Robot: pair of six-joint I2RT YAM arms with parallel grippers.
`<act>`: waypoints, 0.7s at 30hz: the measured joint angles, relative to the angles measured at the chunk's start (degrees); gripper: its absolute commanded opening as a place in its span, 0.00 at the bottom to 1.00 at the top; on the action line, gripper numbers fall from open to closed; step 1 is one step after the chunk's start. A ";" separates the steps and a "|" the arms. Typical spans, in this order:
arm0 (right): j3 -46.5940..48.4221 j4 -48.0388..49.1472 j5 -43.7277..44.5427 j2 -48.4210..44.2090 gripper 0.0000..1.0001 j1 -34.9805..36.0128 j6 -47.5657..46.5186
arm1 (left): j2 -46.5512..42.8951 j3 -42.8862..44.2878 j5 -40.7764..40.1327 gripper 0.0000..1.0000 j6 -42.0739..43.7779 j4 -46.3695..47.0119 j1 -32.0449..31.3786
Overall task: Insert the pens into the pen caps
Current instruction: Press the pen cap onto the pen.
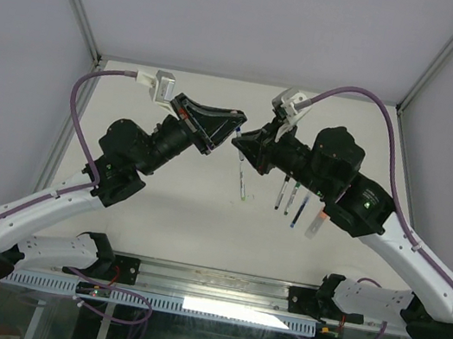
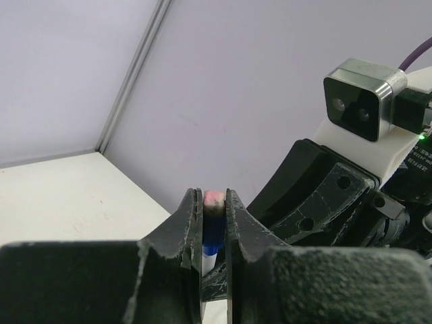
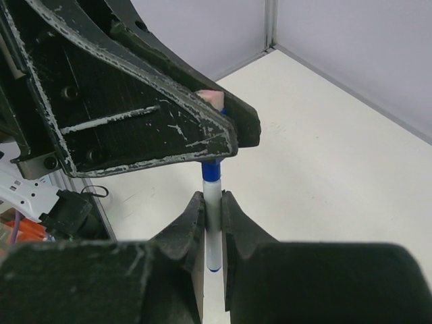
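White-barrelled, blue-tipped marker pen (image 3: 212,236) is gripped by the closed right hand (image 3: 212,197), lower centre of right wrist view. Its long axis is pointed up-frame into the short blue plastic cap (image 2: 212,233) clamped in the left hand (image 2: 213,202) just above. Seating depth cannot be told.

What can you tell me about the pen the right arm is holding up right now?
The pen is a thin marker with a white barrel, plastic by the look, and a thin blue ring near its lower end. It is held in the air, pinched at mid-barrel between the right fingers and lying crosswise to them. Its upper end goes into a blue cap with a pinkish top, clamped in the left fingers. I cannot tell how deep it is seated.
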 measured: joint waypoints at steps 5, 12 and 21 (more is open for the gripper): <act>0.00 -1.31 -0.44 -0.24 0.00 -0.02 0.61 | -0.37 0.07 0.13 0.00 -0.02 -1.09 -0.11; -7.96 -1.22 -2.82 -6.21 0.00 -0.02 6.16 | -0.79 0.46 2.75 0.00 -0.35 -8.28 -2.56; -20.74 5.42 -4.85 -10.51 0.00 -0.31 15.69 | -0.63 0.17 4.70 0.01 -0.44 -17.64 -2.91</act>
